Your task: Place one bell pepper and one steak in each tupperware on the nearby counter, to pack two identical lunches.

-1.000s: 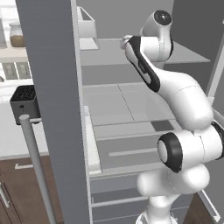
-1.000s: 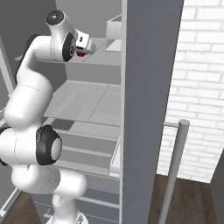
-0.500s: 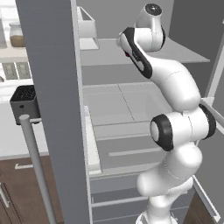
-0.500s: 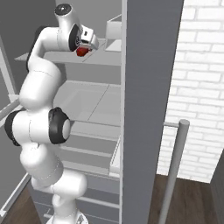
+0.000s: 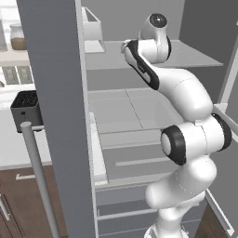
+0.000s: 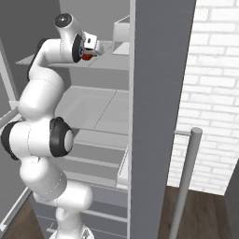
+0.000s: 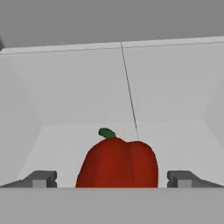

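The arm reaches into an open refrigerator, with the hand level with the upper shelf (image 6: 109, 63). In the hand view, the gripper (image 7: 113, 178) faces the bell pepper (image 7: 118, 165) directly. The fingers (image 7: 40, 178) are spread wide, one tip on each side of the pepper, with a visible gap between each tip and the pepper's skin. Contact is not established.

The bell pepper stands upright on the light-grey shelf floor, green stem up, in front of the grey back wall. In the right base view, the pepper (image 6: 86, 56) shows as a small red patch just beside the hand on the upper shelf.

A white bin (image 5: 92, 31) is mounted on the inside of the refrigerator door (image 5: 58, 116). A black toaster (image 5: 26, 110) sits on the table beyond the door.
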Available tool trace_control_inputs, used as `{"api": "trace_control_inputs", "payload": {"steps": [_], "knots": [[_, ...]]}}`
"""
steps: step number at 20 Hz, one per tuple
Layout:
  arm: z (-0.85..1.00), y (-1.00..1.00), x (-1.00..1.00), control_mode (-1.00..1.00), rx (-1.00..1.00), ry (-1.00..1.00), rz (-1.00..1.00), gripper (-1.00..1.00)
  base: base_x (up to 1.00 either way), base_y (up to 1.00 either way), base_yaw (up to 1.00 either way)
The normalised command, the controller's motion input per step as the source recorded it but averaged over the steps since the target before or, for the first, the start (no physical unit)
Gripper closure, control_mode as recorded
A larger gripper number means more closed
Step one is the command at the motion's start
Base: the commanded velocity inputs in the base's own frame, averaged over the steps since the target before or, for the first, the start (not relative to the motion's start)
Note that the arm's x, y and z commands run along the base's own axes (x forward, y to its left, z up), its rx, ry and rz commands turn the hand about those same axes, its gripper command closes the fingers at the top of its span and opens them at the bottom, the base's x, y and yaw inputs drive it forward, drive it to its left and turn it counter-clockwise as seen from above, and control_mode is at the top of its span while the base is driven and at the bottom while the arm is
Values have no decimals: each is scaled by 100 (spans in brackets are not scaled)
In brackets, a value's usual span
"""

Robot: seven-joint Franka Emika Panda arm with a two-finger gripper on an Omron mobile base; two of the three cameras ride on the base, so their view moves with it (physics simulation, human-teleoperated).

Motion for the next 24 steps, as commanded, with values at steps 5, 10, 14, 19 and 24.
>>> {"api": "trace_control_inputs", "payload": {"steps": [5, 10, 14, 19, 24], "knots": [[1, 0, 19, -100, 0, 3, 0, -100, 0, 0, 0], [-3, 0, 24, -100, 0, 11, 0, -100, 0, 0, 0], [0, 0, -1, -100, 0, 3, 0, -100, 0, 0, 0], [0, 0, -51, -100, 0, -7, 0, -100, 0, 0, 0], [-8, 0, -20, -100, 0, -6, 0, -100, 0, 0, 0]]}}
